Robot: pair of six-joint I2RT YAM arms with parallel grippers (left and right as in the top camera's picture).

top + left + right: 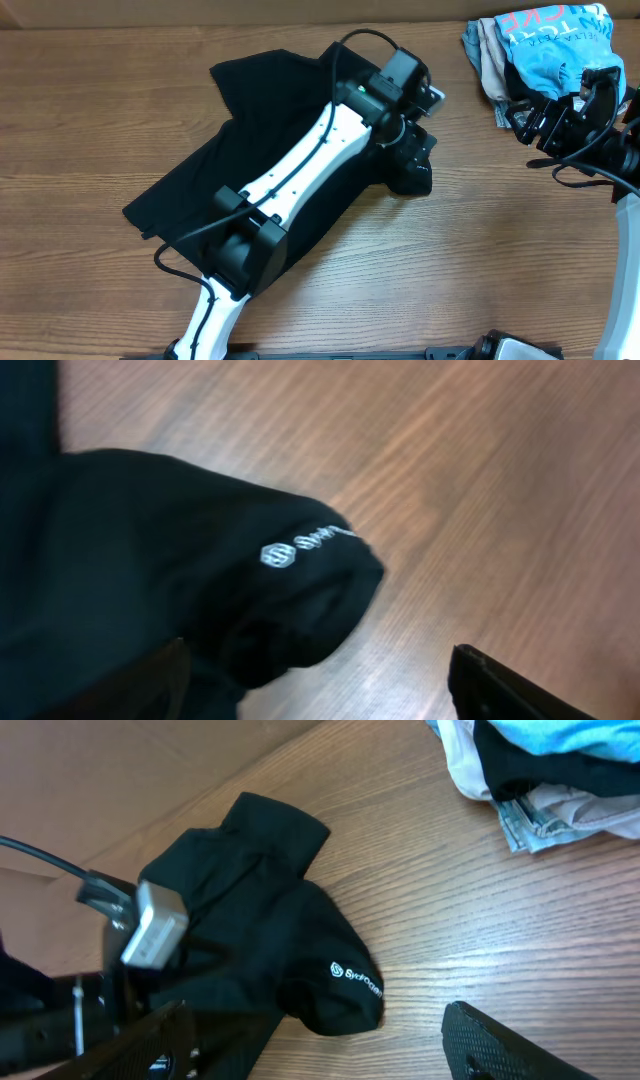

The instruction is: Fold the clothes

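Spreading our left gripper's [318, 652] fingers wide, we are pinching nothing; a bunched end of the shirt [150, 560], its logo [300, 545] showing, is lying just ahead of them, nearer the left finger. Our right gripper's [315, 1012] fingers are gaping too, the same bunch lying ahead of them. We are judging the folding barely begun: the rest of the shirt is sprawling rumpled behind the left fingers, needing flattening.

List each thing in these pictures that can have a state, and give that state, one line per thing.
black T-shirt, unfolded, rumpled on the table, one end bunched up
left gripper, jaws open over that bunched end
right gripper, jaws open, empty
light blue shirt, crumpled on a heap of other garments
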